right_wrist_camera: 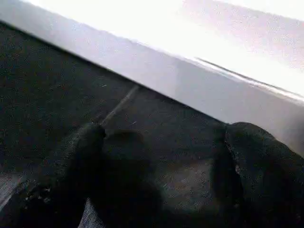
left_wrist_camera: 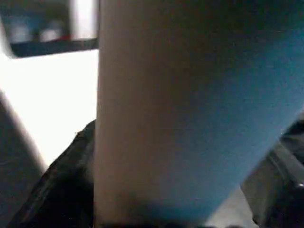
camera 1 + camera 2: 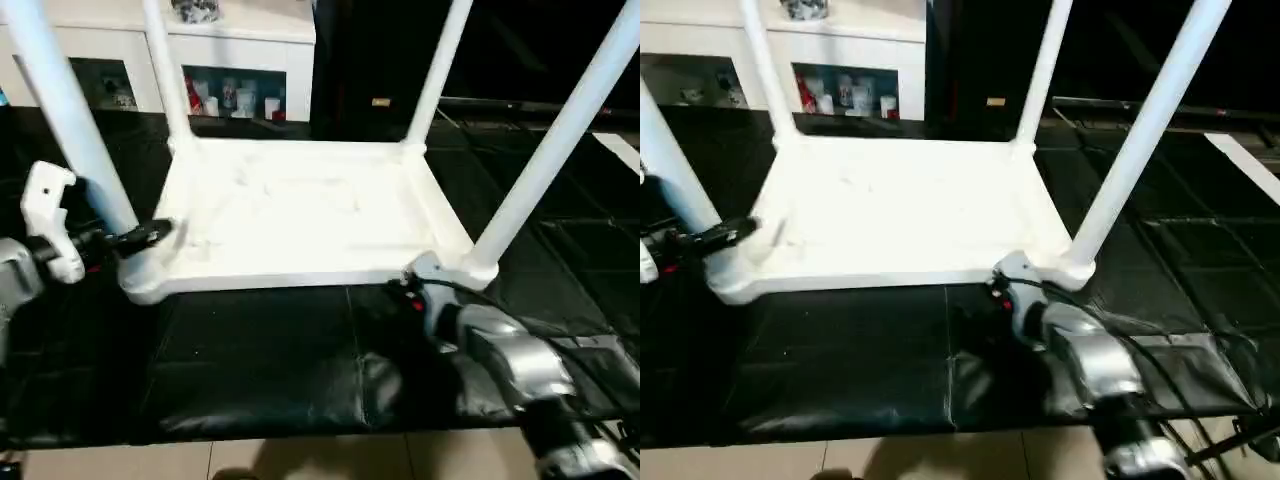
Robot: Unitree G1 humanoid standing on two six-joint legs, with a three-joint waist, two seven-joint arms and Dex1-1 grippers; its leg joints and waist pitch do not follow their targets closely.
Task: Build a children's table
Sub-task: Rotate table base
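The children's table (image 3: 300, 215) lies upside down on a black mat (image 3: 260, 360) that covers the floor, w/ the ribbed underside facing up and all four legs standing up from the corners. Near left leg (image 3: 70, 110), near right leg (image 3: 555, 140), far left leg (image 3: 165, 65) and far right leg (image 3: 437, 70) all go out of the top of the head views. Behind the table there is a white cabinet (image 3: 240, 50) w/ glass doors and small items inside. A strip of light floor (image 3: 300, 455) shows at the near edge of the mat.

The left pincer (image 3: 150, 234) is at the near left corner of the table, approx. at the base of the near left leg; its fingers stand apart. In the left wrist view this leg (image 2: 190, 109) is very close in front of the camera. I cannot tell if a finger touches it.

The right pincer (image 1: 166, 166) is low over the mat, just beside the near edge of the table top (image 1: 199, 85), close to the near right corner. Its fingers (image 1: 256, 166) are wide apart and hold nothing.
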